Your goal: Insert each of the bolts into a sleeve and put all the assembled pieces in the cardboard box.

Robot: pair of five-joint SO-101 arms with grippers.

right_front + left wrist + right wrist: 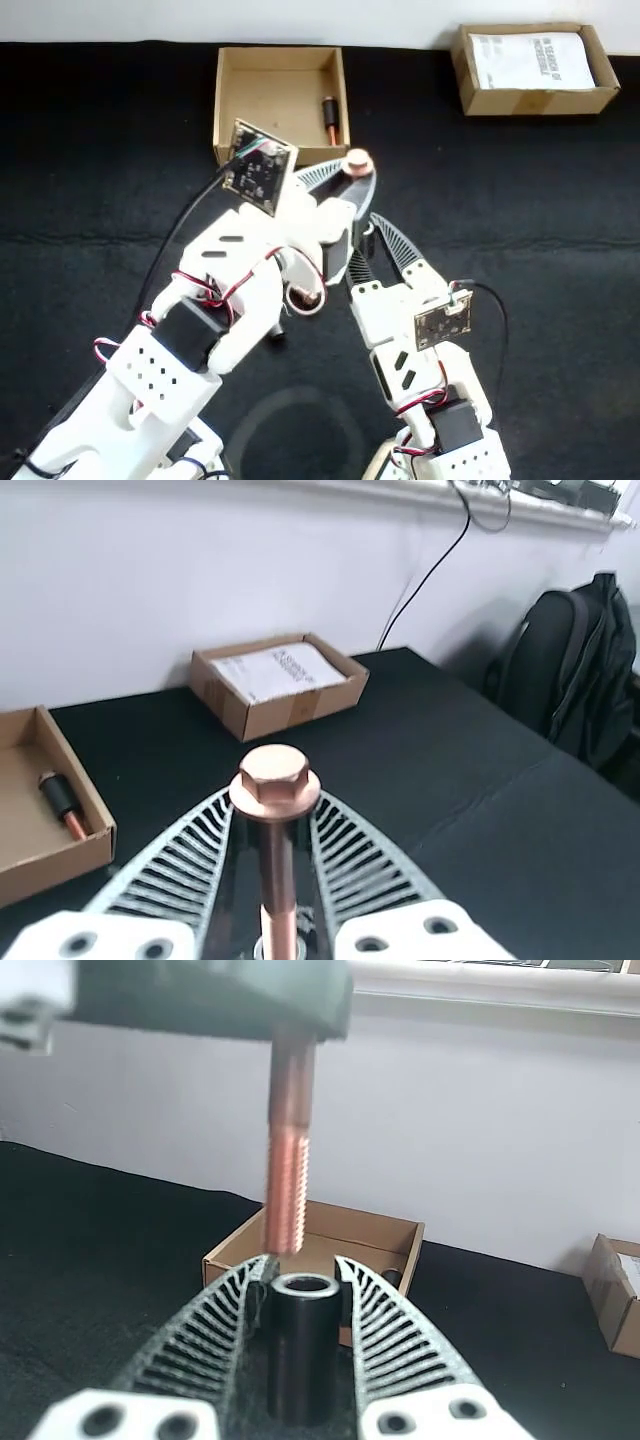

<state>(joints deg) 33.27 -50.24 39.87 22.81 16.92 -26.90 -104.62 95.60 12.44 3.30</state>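
A: Over the middle of the desk, just short of the cardboard box (pixel 228 100), I've got the left gripper (pixel 272 815) closed on the bolt (pixel 273 780). It's pinched on the shank under the head, thread end down.
B: Sleeve?
A: The right gripper (pixel 303 1272) is clamped round the sleeve (pixel 302 1355), upright, bore up. The bolt tip hangs just above its rim, off-centre to the bore by my read.
B: Handling?
A: Both look like stiff metal, small, probably light. The smooth shank and sleeve wall could slip or twist in the ribbed fingers (pixel 215 1330). The holds look right to me: shank high, sleeve mid-body, mouth free.
B: Blind spots?
A: In the high view the arms cover the sleeve and the meeting point. The left wrist view cuts the shank off low. I can't tell the depth offset between tip and bore. One assembled piece (pixel 328 110) lies in the box, by the wall facing the desk's right edge.
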